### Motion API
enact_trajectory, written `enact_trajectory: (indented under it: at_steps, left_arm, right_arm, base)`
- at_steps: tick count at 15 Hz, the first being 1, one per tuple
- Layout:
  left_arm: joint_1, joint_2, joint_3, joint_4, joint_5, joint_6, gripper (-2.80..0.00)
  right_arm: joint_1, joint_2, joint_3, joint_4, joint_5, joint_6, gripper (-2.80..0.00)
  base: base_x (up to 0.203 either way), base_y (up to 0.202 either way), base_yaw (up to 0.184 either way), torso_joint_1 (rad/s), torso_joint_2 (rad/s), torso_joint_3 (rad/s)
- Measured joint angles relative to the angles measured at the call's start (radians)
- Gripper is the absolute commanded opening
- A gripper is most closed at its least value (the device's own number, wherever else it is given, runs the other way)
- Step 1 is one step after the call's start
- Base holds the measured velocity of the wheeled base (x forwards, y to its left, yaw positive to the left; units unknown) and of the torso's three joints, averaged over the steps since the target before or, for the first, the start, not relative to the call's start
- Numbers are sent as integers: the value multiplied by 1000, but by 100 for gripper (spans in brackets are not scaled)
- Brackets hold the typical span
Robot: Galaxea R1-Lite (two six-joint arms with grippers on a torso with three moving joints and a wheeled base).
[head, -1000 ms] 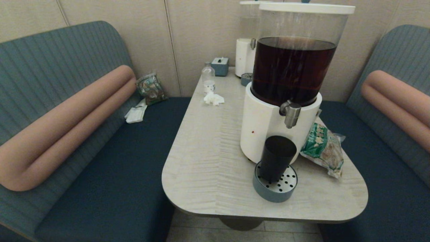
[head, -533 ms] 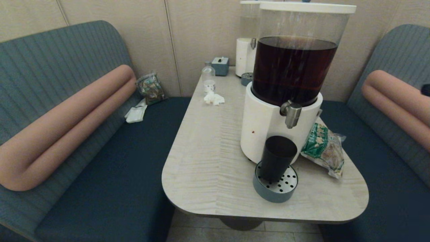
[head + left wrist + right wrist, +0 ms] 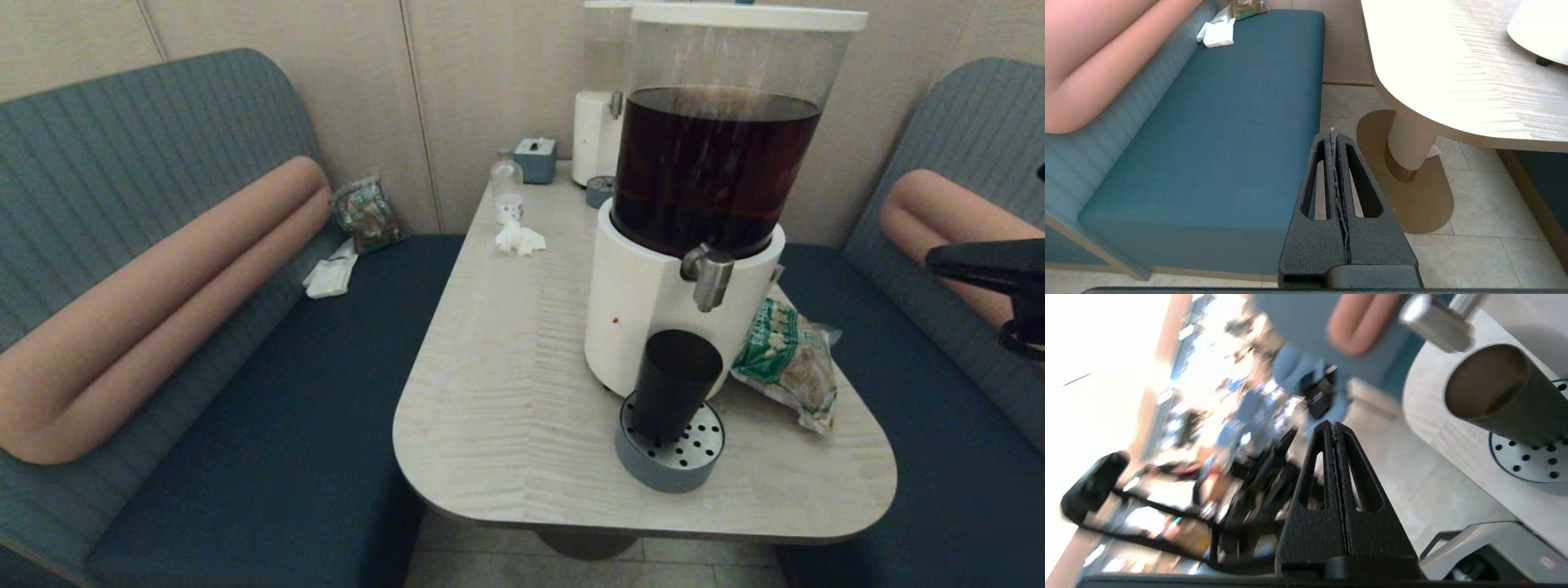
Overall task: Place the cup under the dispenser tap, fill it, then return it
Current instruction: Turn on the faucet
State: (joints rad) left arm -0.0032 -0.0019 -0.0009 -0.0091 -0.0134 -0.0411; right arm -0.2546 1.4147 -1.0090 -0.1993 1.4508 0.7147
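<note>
The cup stands upright on the round perforated drip tray, directly below the dispenser tap of the big white-based dispenser with the dark brown drink. The right gripper is at the right edge of the head view, above the bench seat and well apart from the cup; its fingers are pressed together with nothing between them. The left gripper hangs low beside the table, over the floor, and it is clenched and empty too. A green snack bag lies beside the dispenser.
</note>
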Motion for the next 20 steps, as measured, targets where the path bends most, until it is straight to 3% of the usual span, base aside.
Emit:
enact_trajectory:
  at_steps: [2, 8, 12, 16, 20]
  left_arm:
    - [0, 0, 0, 0, 0, 0, -280]
    - [0, 0, 0, 0, 0, 0, -280]
    - [0, 0, 0, 0, 0, 0, -280]
    - [0, 0, 0, 0, 0, 0, -280]
    - [1, 0, 0, 0, 0, 0, -280]
  right_arm:
    - [-18, 120, 19, -142, 59, 1, -280]
    - [-10, 258, 16, -473, 71, 18, -280]
    - [-41, 144, 2, -493, 71, 100, -280]
    - [-129, -1, 27, -490, 63, 140, -280]
    - [-282, -119, 65, -491, -33, 153, -280]
  base:
    - [0, 0, 0, 0, 0, 0]
    - [0, 0, 0, 0, 0, 0]
    - [0, 0, 0, 0, 0, 0]
    - [0, 0, 0, 0, 0, 0]
    - [0, 0, 0, 0, 0, 0]
